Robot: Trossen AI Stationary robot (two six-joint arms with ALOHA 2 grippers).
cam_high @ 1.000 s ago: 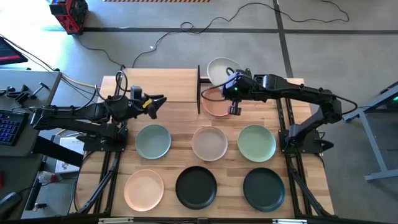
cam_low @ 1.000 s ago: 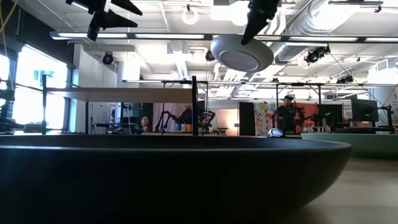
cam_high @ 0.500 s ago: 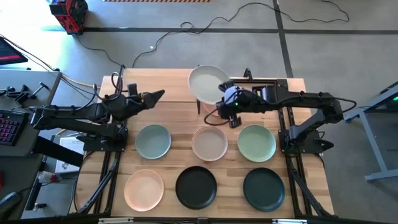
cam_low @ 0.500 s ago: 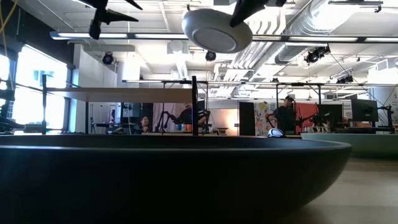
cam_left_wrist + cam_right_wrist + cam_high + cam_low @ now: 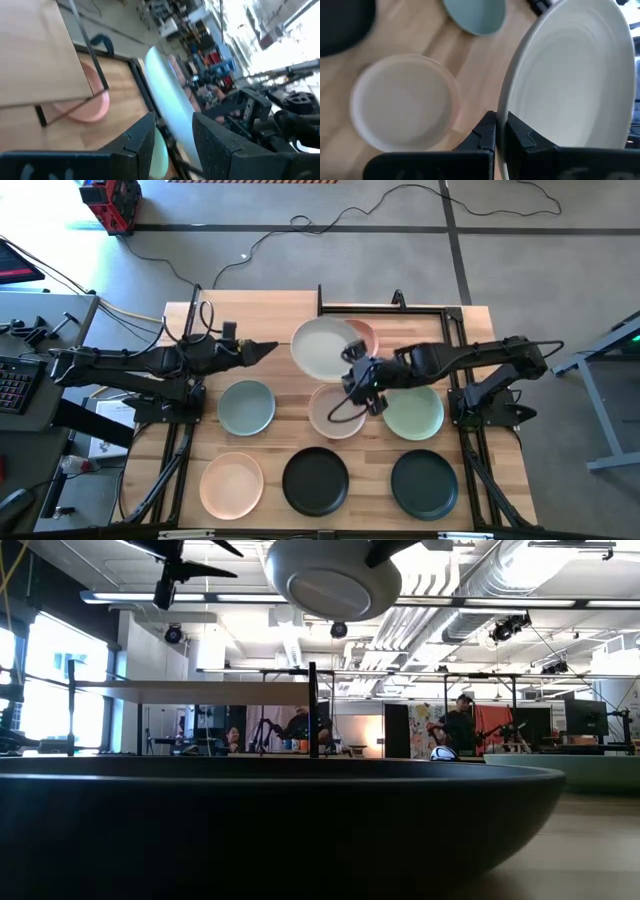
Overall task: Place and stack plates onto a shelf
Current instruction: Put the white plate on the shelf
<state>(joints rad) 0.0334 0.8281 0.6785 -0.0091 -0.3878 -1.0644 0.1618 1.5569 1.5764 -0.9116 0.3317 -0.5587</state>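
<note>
Right pincer clamps white plate rim, raised mid-tabletop; left pincer wide, just left.

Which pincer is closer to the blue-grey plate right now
Left. The left pincer hovers open just behind the blue-grey plate. The right pincer, shut on the white plate it carries, sits farther off toward the table's middle.

A red machine and a black cable lie on the grey floor.
</note>
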